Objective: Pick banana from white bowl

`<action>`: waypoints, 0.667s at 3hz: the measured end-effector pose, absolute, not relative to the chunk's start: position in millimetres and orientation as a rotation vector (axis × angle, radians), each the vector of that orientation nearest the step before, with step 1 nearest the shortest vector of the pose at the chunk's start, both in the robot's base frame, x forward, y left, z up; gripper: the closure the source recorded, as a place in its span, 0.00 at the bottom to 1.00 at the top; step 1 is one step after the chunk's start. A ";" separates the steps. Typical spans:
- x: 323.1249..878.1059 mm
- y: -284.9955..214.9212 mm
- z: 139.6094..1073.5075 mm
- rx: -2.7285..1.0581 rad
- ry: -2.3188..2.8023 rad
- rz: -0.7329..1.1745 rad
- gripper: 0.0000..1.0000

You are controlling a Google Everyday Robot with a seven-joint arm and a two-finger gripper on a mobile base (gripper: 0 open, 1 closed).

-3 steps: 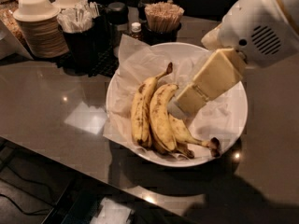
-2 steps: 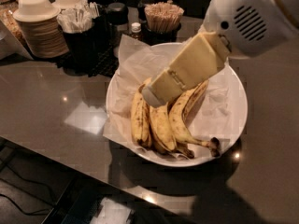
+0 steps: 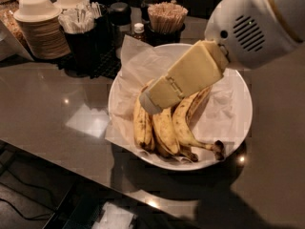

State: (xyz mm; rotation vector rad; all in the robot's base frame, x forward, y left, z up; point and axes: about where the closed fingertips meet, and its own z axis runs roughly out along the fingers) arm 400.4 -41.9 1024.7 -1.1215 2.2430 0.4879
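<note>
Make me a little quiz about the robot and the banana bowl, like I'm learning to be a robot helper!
1. True or false: the gripper hangs above the white bowl, right over the fruit.
2. Where does the banana lie? A: on crumpled white paper inside the bowl. B: on the bare table. C: in the stacked paper bowls.
3. Fill in: the curved banana's stem end looks ___.

Key: 1 true; 2 A; 3 black.
</note>
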 end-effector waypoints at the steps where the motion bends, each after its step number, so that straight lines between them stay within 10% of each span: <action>1: 396.6 -43.1 997.0 -1.091 2.272 0.541 0.00; 2: 392.6 -42.9 969.0 -1.076 2.307 0.582 0.00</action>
